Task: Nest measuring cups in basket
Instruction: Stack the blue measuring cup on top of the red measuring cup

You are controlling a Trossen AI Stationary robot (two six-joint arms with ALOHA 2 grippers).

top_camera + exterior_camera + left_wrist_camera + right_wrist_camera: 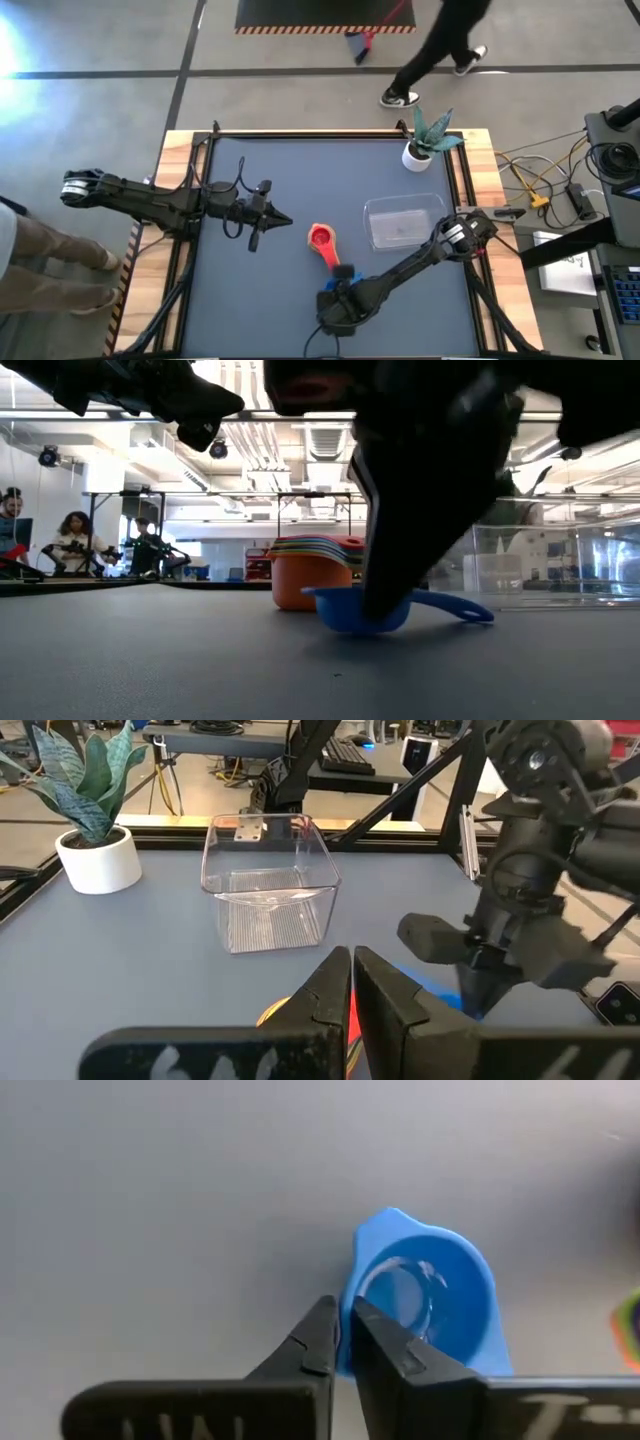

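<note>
**A:** Where is the right hand (343,1342) working?

**B:** It is reaching down to the near middle of the counter (270,300), over a blue cup (425,1305). Its two fingers are pressed almost together, pinching the cup's thin rim, one finger inside the bowl and one outside.

**A:** And the other cups?

**B:** A nested stack (315,568) is sitting just beyond the blue cup, orange at the bottom with coloured rims showing above; from overhead the red one is on top. The clear basket (403,221) is standing empty to the right, near a white plant pot (417,155) at the far edge.

**A:** How will the blue cup handle?

**B:** Probably light, stiff and slick, being small smooth plastic. A rim pinch may let it swing or slip, so the flat handle (455,607) looks like the steadier place to grip.

**A:** The left hand (352,982)?

**B:** It is waiting left of centre, fingers closed, holding nothing.
</note>
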